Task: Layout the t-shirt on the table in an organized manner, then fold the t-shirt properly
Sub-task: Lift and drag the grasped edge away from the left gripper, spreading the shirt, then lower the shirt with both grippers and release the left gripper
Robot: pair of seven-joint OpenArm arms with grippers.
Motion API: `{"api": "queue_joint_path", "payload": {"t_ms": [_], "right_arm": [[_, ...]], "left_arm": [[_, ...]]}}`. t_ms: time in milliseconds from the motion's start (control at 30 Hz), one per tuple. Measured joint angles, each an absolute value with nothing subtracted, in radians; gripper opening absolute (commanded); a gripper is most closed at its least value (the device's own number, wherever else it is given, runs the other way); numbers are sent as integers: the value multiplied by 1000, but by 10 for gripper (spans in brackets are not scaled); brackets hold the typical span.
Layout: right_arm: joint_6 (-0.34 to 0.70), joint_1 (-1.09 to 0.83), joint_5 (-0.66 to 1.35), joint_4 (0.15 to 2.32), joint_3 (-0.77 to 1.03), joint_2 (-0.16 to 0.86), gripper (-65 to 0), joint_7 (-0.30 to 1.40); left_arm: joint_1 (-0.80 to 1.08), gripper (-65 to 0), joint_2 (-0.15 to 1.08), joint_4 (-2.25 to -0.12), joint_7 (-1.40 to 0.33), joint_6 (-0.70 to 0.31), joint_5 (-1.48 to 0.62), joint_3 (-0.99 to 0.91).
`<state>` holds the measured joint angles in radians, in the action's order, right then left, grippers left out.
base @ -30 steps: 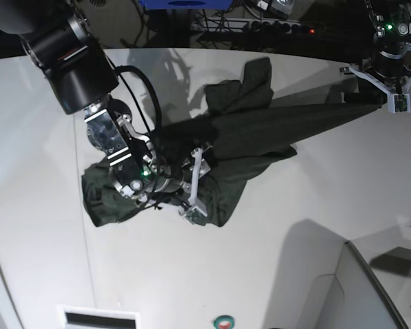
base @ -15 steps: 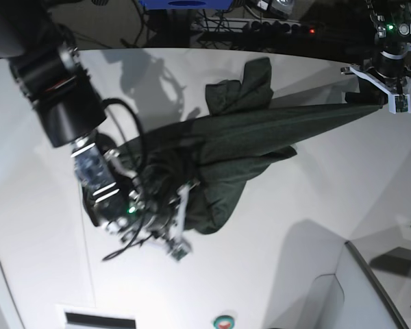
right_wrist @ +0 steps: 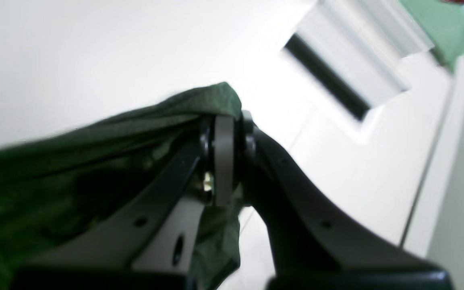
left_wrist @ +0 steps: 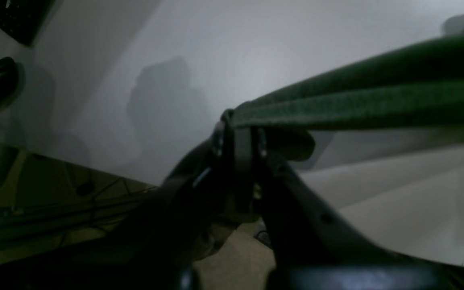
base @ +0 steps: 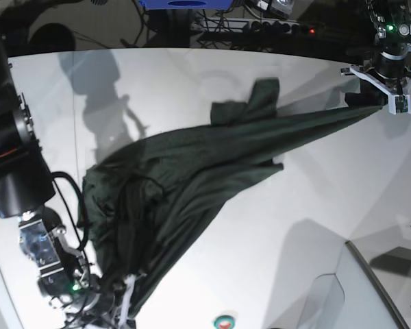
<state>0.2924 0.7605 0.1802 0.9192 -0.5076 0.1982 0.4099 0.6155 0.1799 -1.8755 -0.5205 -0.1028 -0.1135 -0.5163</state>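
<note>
T-shirt (base: 185,178): dark green, held off the white table (base: 315,205) between both arms, over its middle and stretched from the near-left corner to the far-right edge.
Long axis: runs diagonally, near-left to far-right; the cloth narrows to a taut point at the far-right end and fans wide toward the near-left.
Loose part: one flap (base: 250,103), perhaps a sleeve, lies slack toward the far edge, off the main line.
Table: bare on the near-right side, so there is room to lower the cloth.
Left gripper (left_wrist: 236,133): pressed together, pinching a folded edge of the t-shirt at the far-right end.
Right gripper (right_wrist: 224,133): pressed together on a bunched corner at the near-left end; I cannot tell which corner.
Step in hand: spreading the garment, by my judgement.
How to do it well: keep both pinches firm, hold even tension along the diagonal, lower both ends together so the middle touches first and flat; the bunched folds near the right gripper need shaking out.
</note>
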Motion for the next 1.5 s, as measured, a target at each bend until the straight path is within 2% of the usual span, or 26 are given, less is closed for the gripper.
{"api": "queue_joint_path", "payload": {"t_ms": [100, 167, 333, 367, 400, 467, 567, 700, 767, 933, 1200, 1500], "right_arm": [[292, 770, 179, 914, -509, 179, -642, 327], [292, 769, 180, 905, -509, 140, -585, 282], [287, 767, 181, 791, -509, 10, -257, 194], [253, 764, 183, 788, -518, 2, -207, 190], [210, 766, 183, 787, -519, 1, -194, 193], [164, 783, 183, 785, -517, 14, -210, 195], [157, 785, 183, 862, -509, 70, -216, 240], [148, 684, 179, 1056, -501, 155, -212, 548], [149, 587, 185, 1135, -494, 182, -215, 625], [150, 354, 192, 1234, -390, 200, -216, 633], [149, 155, 191, 1279, -329, 187, -216, 627], [149, 151, 184, 1200, -252, 109, -218, 619]], "left_arm": [[616, -650, 175, -1876, -521, -104, -114, -506], [616, -650, 171, -1886, -521, -104, -113, -505], [615, -650, 150, -1928, -521, -101, -112, -493], [616, -650, 154, -1929, -521, -102, -110, -485], [616, -650, 155, -1929, -521, -102, -110, -474], [616, -650, 154, -1929, -521, -102, -110, -457], [619, -650, 150, -1929, -521, -105, -114, -449], [636, -650, 153, -1934, -521, -103, -114, -451], [643, -650, 150, -1940, -522, -139, -117, -449], [673, -650, 153, -1965, -518, -277, -110, -452], [695, -650, 155, -1966, -517, -286, -110, -451], [697, -650, 155, -1965, -517, -286, -110, -451]]}}
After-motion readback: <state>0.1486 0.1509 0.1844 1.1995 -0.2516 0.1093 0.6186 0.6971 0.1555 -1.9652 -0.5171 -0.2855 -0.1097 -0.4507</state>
